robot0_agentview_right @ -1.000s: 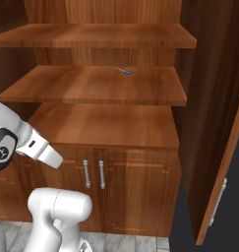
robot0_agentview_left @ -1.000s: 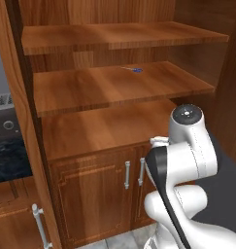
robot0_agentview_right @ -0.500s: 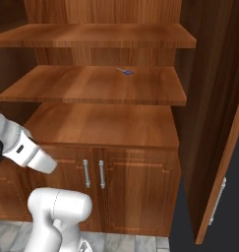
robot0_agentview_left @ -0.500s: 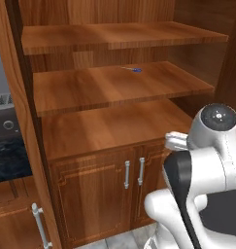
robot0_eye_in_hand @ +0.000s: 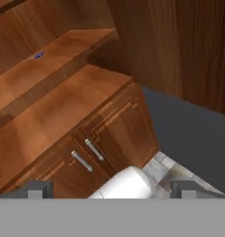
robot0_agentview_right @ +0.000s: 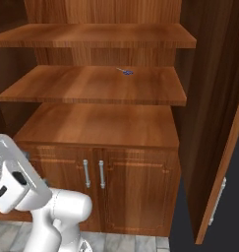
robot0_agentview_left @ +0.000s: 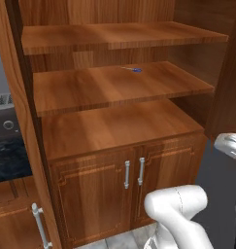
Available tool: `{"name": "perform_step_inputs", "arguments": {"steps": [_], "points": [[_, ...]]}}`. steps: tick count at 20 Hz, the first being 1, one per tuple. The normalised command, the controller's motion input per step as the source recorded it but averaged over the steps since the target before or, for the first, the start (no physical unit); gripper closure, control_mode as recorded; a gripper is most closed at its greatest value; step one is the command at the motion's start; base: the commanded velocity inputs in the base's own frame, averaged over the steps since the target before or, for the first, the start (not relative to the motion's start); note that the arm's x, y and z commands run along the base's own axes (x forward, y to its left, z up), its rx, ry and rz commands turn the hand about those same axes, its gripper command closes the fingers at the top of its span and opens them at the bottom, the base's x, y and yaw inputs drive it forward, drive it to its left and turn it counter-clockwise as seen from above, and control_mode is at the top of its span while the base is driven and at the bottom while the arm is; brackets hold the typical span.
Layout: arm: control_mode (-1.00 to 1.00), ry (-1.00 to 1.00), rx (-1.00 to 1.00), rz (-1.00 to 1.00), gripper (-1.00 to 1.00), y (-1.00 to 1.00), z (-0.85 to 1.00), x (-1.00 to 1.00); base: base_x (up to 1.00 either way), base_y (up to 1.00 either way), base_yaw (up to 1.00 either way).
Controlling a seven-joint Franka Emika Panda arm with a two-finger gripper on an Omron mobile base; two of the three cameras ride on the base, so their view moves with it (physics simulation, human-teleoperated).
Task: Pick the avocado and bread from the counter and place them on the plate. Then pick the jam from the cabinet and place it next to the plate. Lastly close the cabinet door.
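With the cabinet [robot0_agentview_right: 106, 128] shelves showing no jam jar and the cabinet door [robot0_agentview_right: 222, 162] standing open at the right, I am judging door closure as the remaining step, and I am holding my claw [robot0_eye_in_hand: 112, 192] fully released, grasping and touching nothing.

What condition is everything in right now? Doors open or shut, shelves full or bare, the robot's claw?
Cabinet door: swung open, at the right.
Two small lower doors: shut.
Shelves: bare, apart from one tiny blue thing on the middle shelf; too small to tell what it is.
Gripper: open, holding nothing, facing the cabinet.
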Motion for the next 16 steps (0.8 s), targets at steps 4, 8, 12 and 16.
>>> {"name": "perform_step_inputs", "arguments": {"steps": [4, 8, 12, 16], "points": [[-1.0, -0.44, 0.12, 0.0, -1.0, -0.41, -0.34, -0.93, 0.0, 0.0, 0.0], [-1.0, -0.35, 0.17, 0.0, -1.0, -0.34, -0.42, -0.72, 0.0, 0.0, 0.0], [-1.0, -0.31, 0.26, -0.07, -1.0, -0.33, -0.39, -0.62, 0.0, 0.0, 0.0], [-1.0, -0.26, 0.32, -0.12, -1.0, -0.37, -0.29, -0.41, 0.0, 0.0, 0.0]]}}
